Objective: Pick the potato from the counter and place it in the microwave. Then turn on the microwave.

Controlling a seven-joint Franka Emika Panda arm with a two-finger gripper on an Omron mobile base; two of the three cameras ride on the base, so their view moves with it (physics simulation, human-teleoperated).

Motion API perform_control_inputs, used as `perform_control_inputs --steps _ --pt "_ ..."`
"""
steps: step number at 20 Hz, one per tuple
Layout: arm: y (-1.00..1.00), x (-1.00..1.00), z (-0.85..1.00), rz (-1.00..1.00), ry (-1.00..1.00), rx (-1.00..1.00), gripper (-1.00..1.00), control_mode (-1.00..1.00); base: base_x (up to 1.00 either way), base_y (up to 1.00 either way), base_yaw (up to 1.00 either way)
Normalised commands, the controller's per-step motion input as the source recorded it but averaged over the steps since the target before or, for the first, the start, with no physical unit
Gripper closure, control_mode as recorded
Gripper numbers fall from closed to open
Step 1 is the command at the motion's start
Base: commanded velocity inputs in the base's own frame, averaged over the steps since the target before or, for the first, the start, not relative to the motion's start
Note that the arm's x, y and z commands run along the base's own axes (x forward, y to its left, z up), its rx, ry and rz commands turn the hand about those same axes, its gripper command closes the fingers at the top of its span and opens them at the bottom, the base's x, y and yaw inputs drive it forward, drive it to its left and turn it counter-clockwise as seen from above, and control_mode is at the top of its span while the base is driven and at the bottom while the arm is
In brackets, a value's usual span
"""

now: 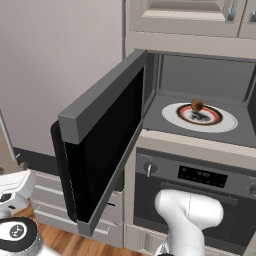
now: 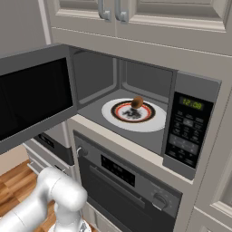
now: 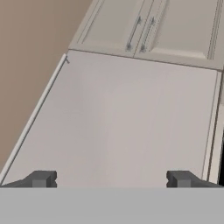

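The light was even and soft in all three views, with no clear source — typical rendered light. The microwave (image 1: 200,95) cavity was a little darker toward its back wall, and the plate (image 2: 132,115) stayed bright. The black door glass (image 1: 107,145) showed no glare. Edges looked slightly soft and low in resolution; the hand view was pale and flat — almost without shadows.

Rendered home kitchen, built-in microwave (image 2: 181,131) set in a tall cream cabinet column, oven (image 2: 131,190) with knob and digital display directly below it, panelled cupboards with metal handles (image 2: 111,11) above, drawers to the left, wood plank floor (image 1: 65,240) near the base
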Motion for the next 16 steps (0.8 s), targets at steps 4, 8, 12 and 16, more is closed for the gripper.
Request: perform_control_inputs --steps 4,8,12,16 --pt "-0.07 0.0 -0.01 0.0 0.0 0.0 -1.0 -1.0 0.0 0.0 0.0" --pt "-0.18 0.0 0.0 0.02 0.0 0.0 -1.0 -1.0 0.0 0.0 0.0" --pt "-0.27 0.0 0.0 0.0 0.0 0.0 -1.0 -1.0 0.0 0.0 0.0" --pt "-0.32 0.0 0.0 0.0 0.0 0.0 -1.0 -1.0 0.0 0.0 0.0"
